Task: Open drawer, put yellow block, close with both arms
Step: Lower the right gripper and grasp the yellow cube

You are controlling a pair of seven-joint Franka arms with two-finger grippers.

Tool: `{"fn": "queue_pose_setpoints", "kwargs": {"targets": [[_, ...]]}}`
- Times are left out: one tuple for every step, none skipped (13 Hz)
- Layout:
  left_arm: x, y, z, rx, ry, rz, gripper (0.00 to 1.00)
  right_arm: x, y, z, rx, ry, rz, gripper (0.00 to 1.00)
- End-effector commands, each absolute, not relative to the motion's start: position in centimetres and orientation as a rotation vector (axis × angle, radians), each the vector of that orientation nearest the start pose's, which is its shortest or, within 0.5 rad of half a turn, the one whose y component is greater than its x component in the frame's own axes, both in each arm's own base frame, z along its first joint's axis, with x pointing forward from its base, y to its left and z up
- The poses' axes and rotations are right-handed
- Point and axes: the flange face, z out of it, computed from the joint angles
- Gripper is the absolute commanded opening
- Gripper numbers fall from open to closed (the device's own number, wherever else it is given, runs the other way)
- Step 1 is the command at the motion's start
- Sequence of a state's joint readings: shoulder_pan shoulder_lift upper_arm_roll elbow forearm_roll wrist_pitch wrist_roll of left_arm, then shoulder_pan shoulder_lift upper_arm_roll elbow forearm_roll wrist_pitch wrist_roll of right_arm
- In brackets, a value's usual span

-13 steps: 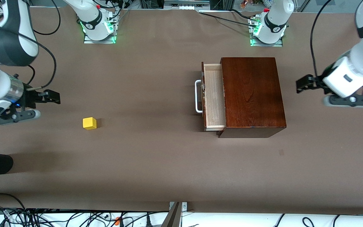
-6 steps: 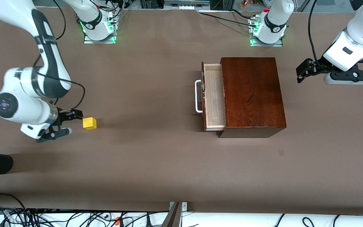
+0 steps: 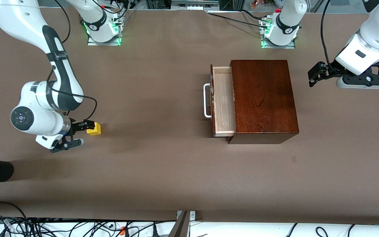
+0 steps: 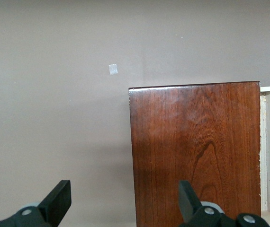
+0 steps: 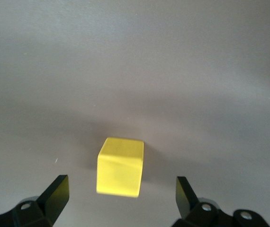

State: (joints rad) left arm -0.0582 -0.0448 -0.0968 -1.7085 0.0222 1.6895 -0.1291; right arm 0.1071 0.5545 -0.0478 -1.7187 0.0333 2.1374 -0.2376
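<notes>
Fingers of your right gripper point(image 5: 121, 189) are spread wide, lined up to straddle the yellow block point(image 3: 93, 128) on the table, well toward nine o'clock from the drawer point(image 3: 223, 100), which stands pulled out. Since half a second ago it has closed in. Your left gripper point(image 4: 121, 201), fingers parted, waits beside the box point(image 3: 262, 98).

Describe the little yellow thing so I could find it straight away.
On the brown table, look toward the right arm's end, well away from the dark wooden box. The yellow block sits there beside the open right gripper, the only bright, small cube on the table.
</notes>
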Motion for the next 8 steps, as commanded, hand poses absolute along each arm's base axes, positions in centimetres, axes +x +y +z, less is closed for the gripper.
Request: {"fn": "queue_pose_setpoints", "kwargs": {"targets": [[53.8,-8.5,59.7,-3.124,0.079,-0.056,1.0,64.0,4.2,22.6,-3.088,-0.407,0.154,1.0],[53.7,-8.5,59.6,-3.123,0.079,-0.049,1.0,63.6,4.1,22.0,-3.09,-0.406,0.142,1.0],[53.8,-8.5,59.6,-3.123,0.079,-0.049,1.0,63.4,4.1,21.6,-3.09,-0.406,0.142,0.98],[53.8,-8.5,59.7,-3.124,0.079,-0.051,1.0,63.3,4.1,21.5,-3.09,-0.405,0.147,0.97],[53.8,-8.5,59.7,-3.124,0.079,-0.051,1.0,63.2,4.0,21.2,-3.09,-0.405,0.152,0.91],[53.8,-8.5,59.7,-3.124,0.079,-0.051,1.0,63.2,4.0,21.0,-3.09,-0.405,0.156,0.87],[53.9,-8.4,59.7,-3.124,0.077,-0.051,1.0,63.2,4.0,20.7,-3.089,-0.405,0.161,0.86],[53.9,-8.3,59.7,-3.124,0.074,-0.051,1.0,63.1,4.1,20.5,-3.089,-0.407,0.159,0.86]]}}
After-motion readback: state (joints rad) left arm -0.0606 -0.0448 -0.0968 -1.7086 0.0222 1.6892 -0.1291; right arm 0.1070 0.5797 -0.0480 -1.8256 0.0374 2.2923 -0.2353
